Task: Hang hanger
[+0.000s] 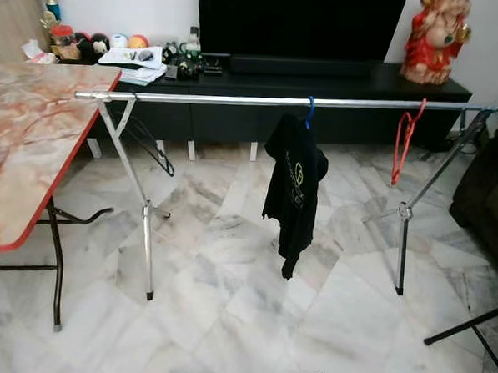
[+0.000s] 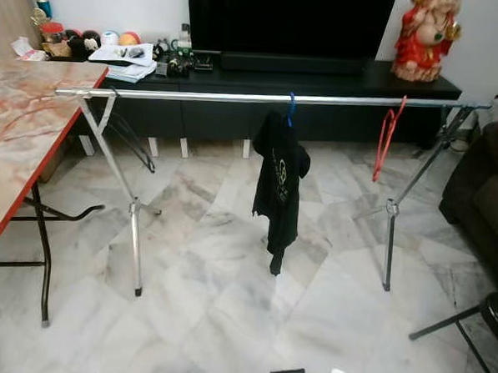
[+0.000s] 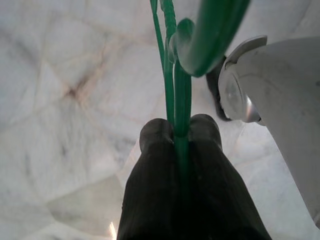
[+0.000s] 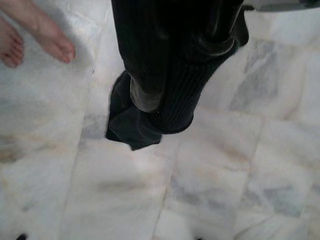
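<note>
Left wrist view shows the left gripper (image 3: 181,134) clamped on a green hanger (image 3: 181,95), the thin stem pinched between the two black fingertips with its hook curving overhead. The right gripper (image 4: 165,75) holds a dark garment (image 4: 137,125) bunched around its fingers above the marble floor (image 4: 210,190); the cloth hides the fingertips, so the hold looks firm but cannot be confirmed.

Risks: the stem sits in a narrow pinch and could twist or slip as the arm rises to the rail (image 1: 237,100). The garment is not yet on the hanger and hangs low, so it may drag or drop. A person's bare feet (image 4: 35,37) stand near the right gripper and could be struck during a swing.

Surroundings: the rail runs left to right in front of a black TV cabinet (image 1: 338,78). A black shirt (image 1: 292,185) on a blue hanger (image 1: 310,112) hangs at its middle, a red hanger (image 1: 404,140) to the right, and a black hanger (image 1: 151,144) by the left leg. Free rail lies between these. A marble-topped table (image 1: 34,142) stands at the near left and crowds that end; a sofa (image 1: 491,191) crowds the right.
</note>
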{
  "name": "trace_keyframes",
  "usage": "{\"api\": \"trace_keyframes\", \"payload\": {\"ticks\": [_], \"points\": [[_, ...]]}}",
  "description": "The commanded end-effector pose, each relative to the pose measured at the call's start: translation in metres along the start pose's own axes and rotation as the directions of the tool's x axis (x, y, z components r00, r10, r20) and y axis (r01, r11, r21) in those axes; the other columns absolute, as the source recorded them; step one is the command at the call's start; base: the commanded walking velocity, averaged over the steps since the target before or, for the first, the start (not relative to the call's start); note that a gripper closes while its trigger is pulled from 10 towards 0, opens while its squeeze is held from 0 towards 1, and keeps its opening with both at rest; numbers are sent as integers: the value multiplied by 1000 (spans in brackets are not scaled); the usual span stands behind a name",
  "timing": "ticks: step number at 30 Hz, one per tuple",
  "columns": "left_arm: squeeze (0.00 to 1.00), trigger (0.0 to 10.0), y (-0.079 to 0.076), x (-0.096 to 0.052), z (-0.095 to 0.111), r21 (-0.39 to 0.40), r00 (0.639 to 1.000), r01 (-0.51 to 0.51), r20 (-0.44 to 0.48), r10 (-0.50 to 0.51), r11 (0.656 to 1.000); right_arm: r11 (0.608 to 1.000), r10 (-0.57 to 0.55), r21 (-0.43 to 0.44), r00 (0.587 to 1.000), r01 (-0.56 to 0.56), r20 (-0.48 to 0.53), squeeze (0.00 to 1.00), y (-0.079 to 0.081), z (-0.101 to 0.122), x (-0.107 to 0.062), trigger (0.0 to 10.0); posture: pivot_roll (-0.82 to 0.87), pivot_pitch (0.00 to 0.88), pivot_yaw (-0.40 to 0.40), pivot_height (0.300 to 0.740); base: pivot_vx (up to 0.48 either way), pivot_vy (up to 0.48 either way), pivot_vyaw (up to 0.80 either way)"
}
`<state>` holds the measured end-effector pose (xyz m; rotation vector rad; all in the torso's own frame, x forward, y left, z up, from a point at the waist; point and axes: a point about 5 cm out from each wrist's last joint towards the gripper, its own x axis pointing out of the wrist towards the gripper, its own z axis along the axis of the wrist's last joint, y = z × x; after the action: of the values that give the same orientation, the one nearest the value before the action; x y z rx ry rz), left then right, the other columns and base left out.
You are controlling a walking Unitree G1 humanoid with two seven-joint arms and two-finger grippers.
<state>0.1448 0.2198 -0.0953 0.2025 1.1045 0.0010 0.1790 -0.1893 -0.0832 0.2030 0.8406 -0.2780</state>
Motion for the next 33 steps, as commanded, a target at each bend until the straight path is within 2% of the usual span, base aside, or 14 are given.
{"api": "trace_keyframes", "payload": {"ticks": [1, 15, 25, 31, 32, 33], "points": [[0, 10000, -2, 0, -4, 2, 1000, 9, -22, -9, 1000, 1000, -15, 5, 1000, 15, 9, 0, -6, 3, 0, 10000, 60, 62, 18, 740, -341, 0, 0], [0, 10000, -4, 0, -4, 11, 1000, 17, -18, -17, 1000, 1000, -7, 12, 1000, 7, 17, 0, -4, 6, 1, 10000, 60, 48, 20, 740, -309, 0, 0], [0, 10000, -2, 0, 1, -18, 1000, 12, 12, -11, 1000, 999, 24, 23, 996, -26, 89, 0, 5, 29, 6, 10000, 68, 55, 11, 740, 0, 0, 0], [0, 10000, -2, 1, 13, -24, 998, 10, 64, -9, 1000, 998, 61, 9, 989, -62, 133, 0, 15, 45, 9, 10000, 70, 56, 6, 740, 0, 0, 0], [0, 10000, 2, 1, 23, -28, 994, -5, 110, 8, 1000, 997, 78, 3, 984, -79, 161, 0, 19, 53, 10, 10000, 69, 59, 5, 740, 0, 0, 0], [0, 10000, 2, 1, 23, -28, 994, -5, 110, 8, 1000, 997, 78, 3, 984, -79, 161, 0, 19, 53, 10, 10000, 69, 59, 5, 740, 0, 0, 0]]}}
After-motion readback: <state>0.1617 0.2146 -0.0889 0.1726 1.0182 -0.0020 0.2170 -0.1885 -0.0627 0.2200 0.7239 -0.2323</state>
